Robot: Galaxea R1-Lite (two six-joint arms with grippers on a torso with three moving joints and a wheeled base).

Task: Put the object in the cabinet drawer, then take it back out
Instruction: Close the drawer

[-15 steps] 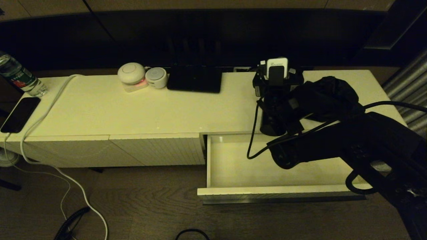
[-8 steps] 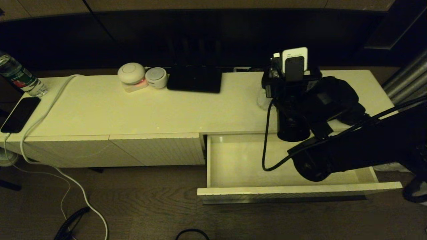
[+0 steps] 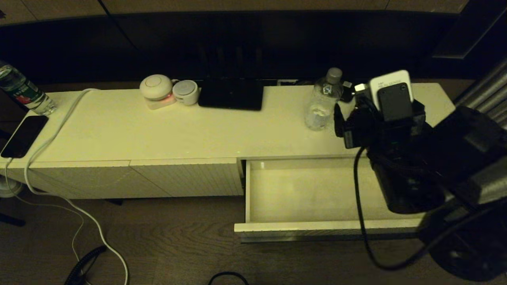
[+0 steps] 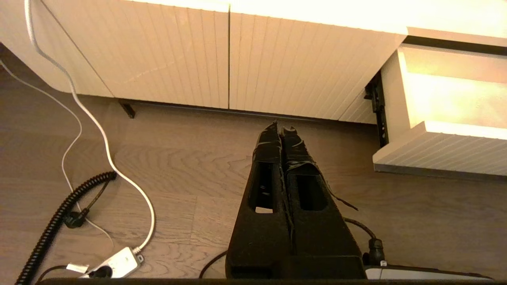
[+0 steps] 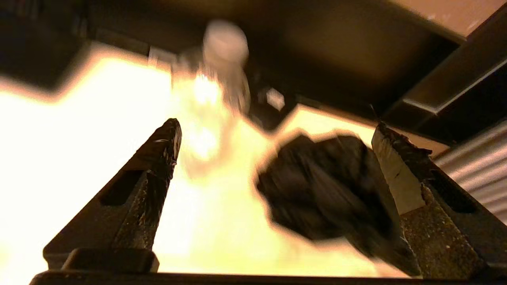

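Note:
The cabinet drawer stands pulled out at the right end of the cabinet and nothing lies in it. My right arm hangs over the drawer's right end. The right gripper is open, its fingers wide apart over the cabinet top. A crumpled black object lies between them, close to one finger. A clear bottle stands upright beyond, also blurred as the bottle. My left gripper is shut and empty, low over the floor before the ribbed panels, beside the drawer front.
On the cabinet's left end lie a phone, a white cable and a second bottle. Two round white devices and a black flat box sit at the back. Cables and a power strip lie on the floor.
My right arm has drawn back to the right and toward me, uncovering the clear bottle. The drawer has stayed open and the left arm has not moved.

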